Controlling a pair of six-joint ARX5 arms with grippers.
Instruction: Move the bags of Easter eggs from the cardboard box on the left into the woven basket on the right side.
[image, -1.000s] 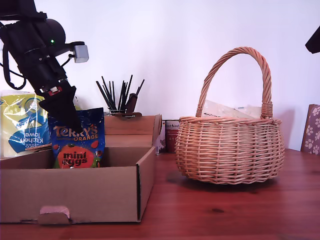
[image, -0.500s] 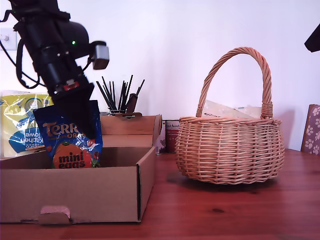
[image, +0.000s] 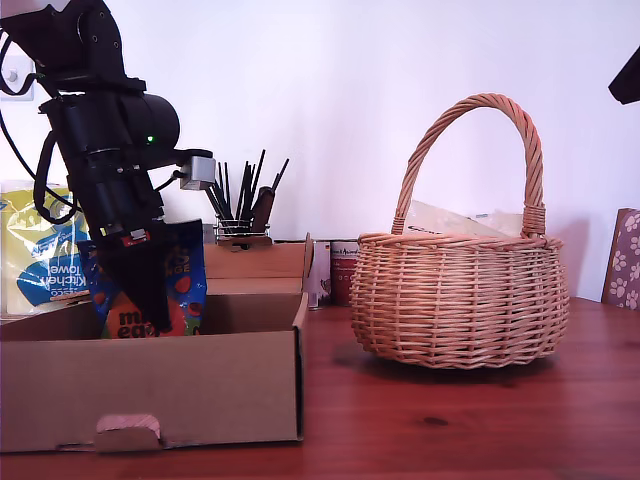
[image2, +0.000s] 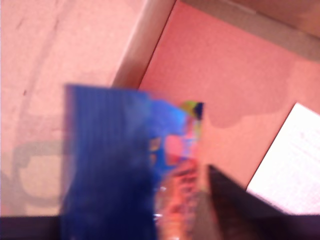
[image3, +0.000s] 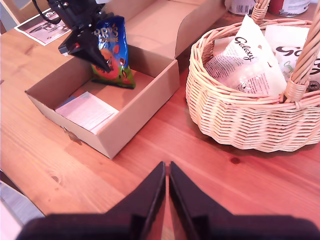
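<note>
The blue Easter egg bag (image: 186, 276) hangs over the cardboard box (image: 200, 390) at the exterior view's left. My first gripper (image: 148, 292) is shut on it from above. The first wrist view shows the blue bag (image2: 110, 160) blurred over the box floor, with a dark finger (image2: 230, 205) beside it. The second wrist view shows the blue bag (image3: 112, 52) above the box (image3: 145, 105). The woven basket (image: 460, 300) stands at the exterior view's right. It holds white Galaxy bags (image3: 245, 55). My second gripper (image3: 166, 167) is shut and holds nothing, high over the table in front of the basket (image3: 240, 120).
A white paper (image3: 87, 111) lies on the box floor. A kitchen towel pack (image: 40, 250) stands behind the box. Further back are a holder of black sticks (image: 235, 195) and a tin (image: 343, 270). A floral object (image: 625, 260) shows at the exterior view's right edge.
My first arm has swung and straightened with the blue bag, which now hangs slightly lower behind the box's front wall. The box's corner has shifted toward the exterior view's right.
</note>
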